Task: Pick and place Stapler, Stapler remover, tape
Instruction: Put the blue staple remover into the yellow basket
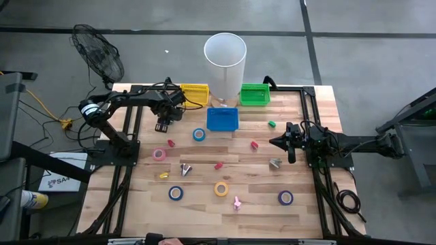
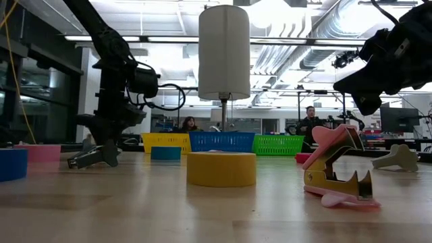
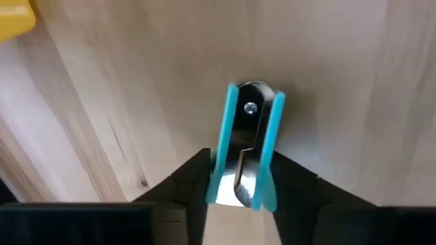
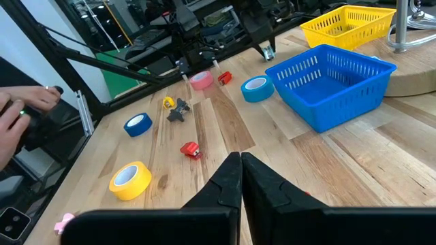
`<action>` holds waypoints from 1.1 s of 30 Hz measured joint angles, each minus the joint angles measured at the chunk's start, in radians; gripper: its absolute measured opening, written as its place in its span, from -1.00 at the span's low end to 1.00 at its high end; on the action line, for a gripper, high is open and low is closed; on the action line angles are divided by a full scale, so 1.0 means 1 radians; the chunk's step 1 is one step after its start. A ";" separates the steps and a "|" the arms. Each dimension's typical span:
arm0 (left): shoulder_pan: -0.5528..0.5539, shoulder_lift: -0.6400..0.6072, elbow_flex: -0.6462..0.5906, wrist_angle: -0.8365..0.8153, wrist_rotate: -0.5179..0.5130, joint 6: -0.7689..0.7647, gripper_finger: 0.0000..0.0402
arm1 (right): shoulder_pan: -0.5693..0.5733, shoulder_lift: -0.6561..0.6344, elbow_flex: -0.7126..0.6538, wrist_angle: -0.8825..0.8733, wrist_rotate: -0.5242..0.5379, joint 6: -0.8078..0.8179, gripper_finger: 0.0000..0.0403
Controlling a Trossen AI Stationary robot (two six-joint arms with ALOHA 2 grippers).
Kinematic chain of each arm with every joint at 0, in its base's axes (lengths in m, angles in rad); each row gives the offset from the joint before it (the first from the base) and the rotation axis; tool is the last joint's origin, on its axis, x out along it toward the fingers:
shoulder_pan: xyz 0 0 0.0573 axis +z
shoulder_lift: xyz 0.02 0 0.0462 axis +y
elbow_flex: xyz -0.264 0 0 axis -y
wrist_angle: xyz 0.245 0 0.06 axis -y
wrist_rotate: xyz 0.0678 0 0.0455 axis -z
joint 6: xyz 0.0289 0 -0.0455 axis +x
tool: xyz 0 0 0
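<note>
Overhead, the left pincer (image 1: 163, 125) hangs at about ten o'clock on the wooden counter (image 1: 300, 170), just short of the yellow basket (image 1: 194, 93). In the left wrist view its two dark fingers (image 3: 184, 184) press against the sides of a blue staple remover (image 3: 246, 146), which sits squarely between them; the grip looks made or all but made. The remover's long axis runs straight out along the fingers' own line, its riveted end pointing away from the wrist, so a lift needs no twist. It is a slim thing of smooth blue plastic over bright curved steel, resting on pale, faintly grained planks.

The right pincer (image 1: 283, 142) waits at three o'clock with its fingers pressed together on nothing, well apart from the remover; the left arm is plainly the nearer. The blue basket (image 1: 223, 118), an open plastic mesh, stands at twelve o'clock beside the left pincer, a likely drop point. Rolls of tape, among them a yellow roll (image 1: 221, 188), lie scattered toward six o'clock.
</note>
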 joint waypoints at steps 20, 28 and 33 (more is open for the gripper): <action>-0.125 0.002 0.111 0.113 -0.111 -0.261 -0.51 | 0.000 0.000 0.000 0.000 0.000 0.000 -1.00; -0.118 0.002 0.150 0.297 -0.231 -0.229 -0.52 | 0.000 0.000 0.000 0.000 0.000 0.000 -1.00; -0.082 0.018 0.151 0.390 -0.236 -0.193 -0.52 | 0.000 0.000 0.000 0.000 0.000 0.000 -1.00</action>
